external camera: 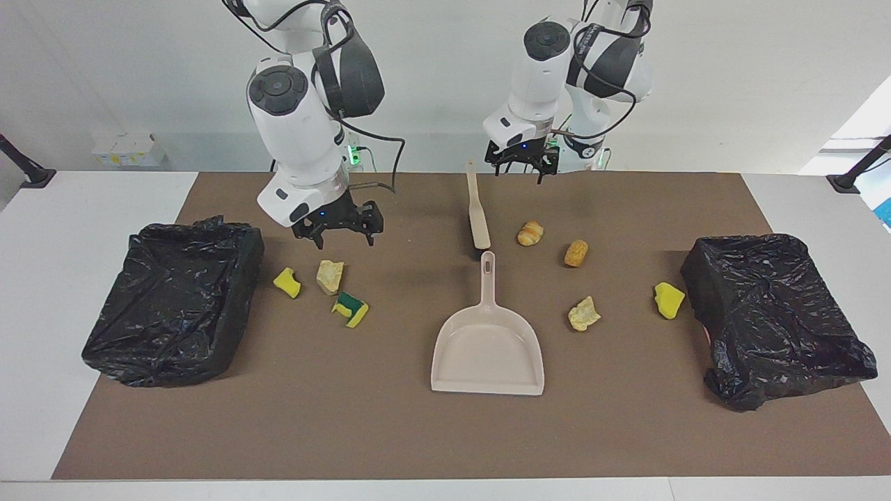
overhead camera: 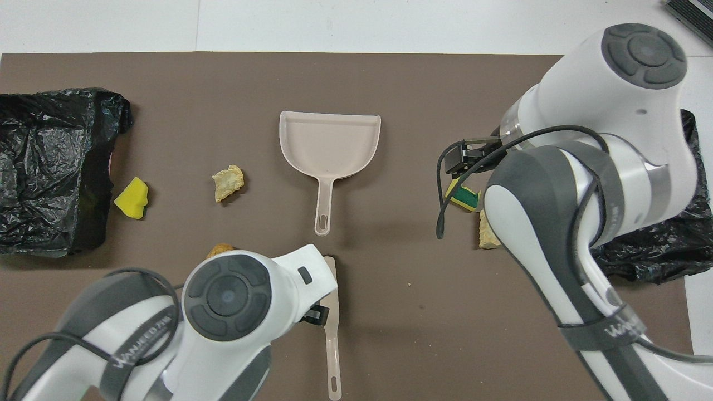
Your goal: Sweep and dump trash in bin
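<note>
Several trash scraps lie on the brown mat. Toward the right arm's end are a yellow sponge [external camera: 287, 282], a tan chunk [external camera: 330, 276] and a green-yellow sponge [external camera: 350, 309]. Toward the left arm's end are two bread-like pieces [external camera: 530, 233] [external camera: 576, 252], a tan chunk [external camera: 584, 314] and a yellow sponge [external camera: 669, 300]. The beige dustpan [external camera: 487, 348] lies mid-mat, with the brush [external camera: 477, 212] nearer the robots, in line with its handle. My right gripper [external camera: 340, 235] is open and empty over the mat beside the tan chunk. My left gripper [external camera: 521, 167] is open and empty, raised beside the brush's head.
Two bins lined with black bags stand on the mat, one at the right arm's end [external camera: 170, 299] and one at the left arm's end [external camera: 773, 320]. In the overhead view the arms cover part of the brush head and some of the scraps.
</note>
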